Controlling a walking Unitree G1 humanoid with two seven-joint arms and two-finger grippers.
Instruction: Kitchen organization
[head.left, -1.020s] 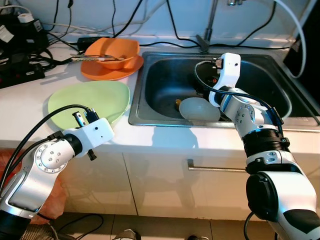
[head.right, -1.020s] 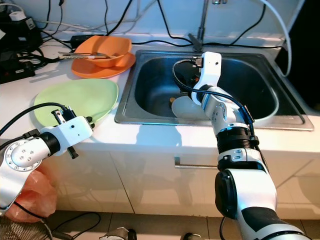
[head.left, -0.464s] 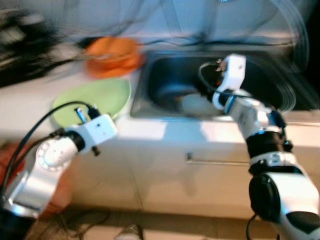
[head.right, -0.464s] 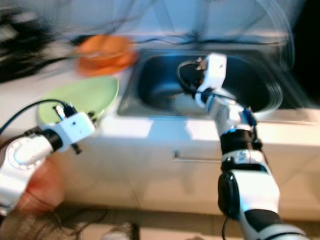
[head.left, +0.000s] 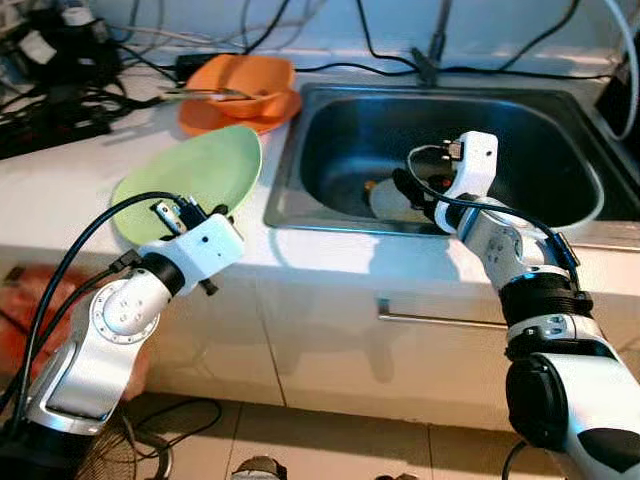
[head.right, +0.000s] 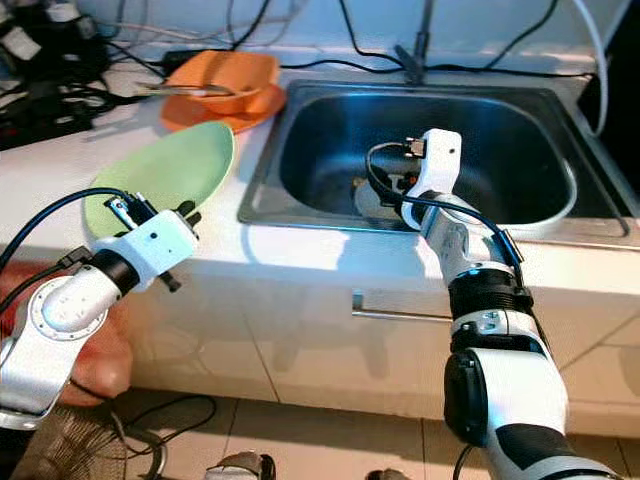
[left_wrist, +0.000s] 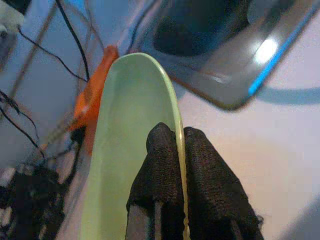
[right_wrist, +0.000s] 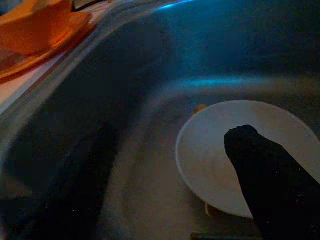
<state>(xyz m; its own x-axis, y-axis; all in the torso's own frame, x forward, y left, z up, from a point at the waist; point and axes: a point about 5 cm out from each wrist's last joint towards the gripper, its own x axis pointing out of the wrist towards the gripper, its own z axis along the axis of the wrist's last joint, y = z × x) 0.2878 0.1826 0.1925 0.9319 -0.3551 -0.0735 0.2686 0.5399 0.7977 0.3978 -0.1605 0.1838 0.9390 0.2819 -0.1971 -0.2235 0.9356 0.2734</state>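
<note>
Two plates concern me here. My left gripper (left_wrist: 181, 165) is clamped on the rim of the green plate (head.left: 195, 172), one black finger (left_wrist: 159, 170) on each face of the edge, and the plate sits tilted up off the white counter (head.left: 60, 190) at the left of the head view, just beside the sink (head.left: 330, 215). Behind it, in the upper left, an orange bowl (head.left: 238, 82) rests on an orange plate (head.left: 205, 117), with what looks like a utensil lying across the bowl; the view is too small to say which kind.

My right gripper (head.left: 412, 190) reaches down into the sink at the centre of the head view, next to a white plate (right_wrist: 235, 155) on the basin floor. In the right wrist view one finger (right_wrist: 267, 180) crosses the lower right, over that plate. I cannot tell whether these jaws are apart or together.

A tangle of black cables (head.left: 60, 85) fills the far upper left corner.
</note>
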